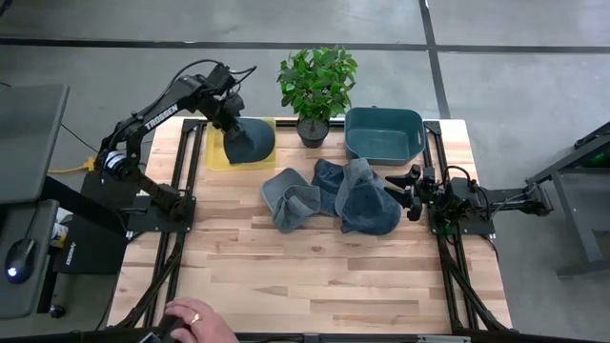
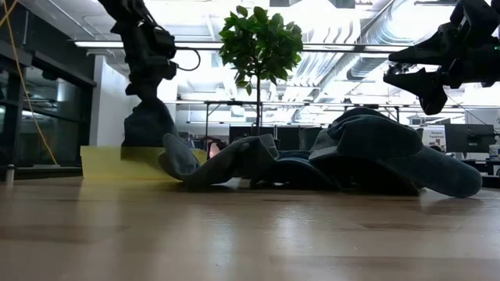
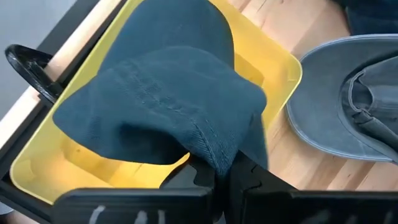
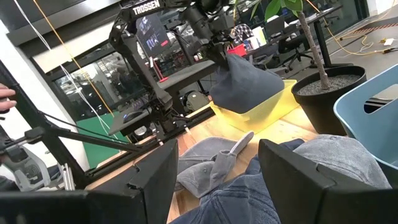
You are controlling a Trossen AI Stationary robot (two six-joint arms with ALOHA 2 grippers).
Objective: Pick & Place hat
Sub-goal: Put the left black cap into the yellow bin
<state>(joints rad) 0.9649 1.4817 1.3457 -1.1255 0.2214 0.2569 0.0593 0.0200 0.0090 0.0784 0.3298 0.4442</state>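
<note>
- Placing step: my left hand [image 1: 232,116] pinches a hat [image 1: 250,141] over the yellow tray [image 1: 214,151], counter's 11 o'clock.
- Next: I'd release it.
- Right hand [image 1: 408,191] spread, waiting at 3 o'clock.

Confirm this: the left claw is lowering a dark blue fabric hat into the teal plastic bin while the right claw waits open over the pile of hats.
Not quite. The left claw holds the dark blue fabric hat over the yellow plastic tray, not the teal plastic bin, as the high view shows. The right claw does wait open over the pile of blue-grey hats.
</note>
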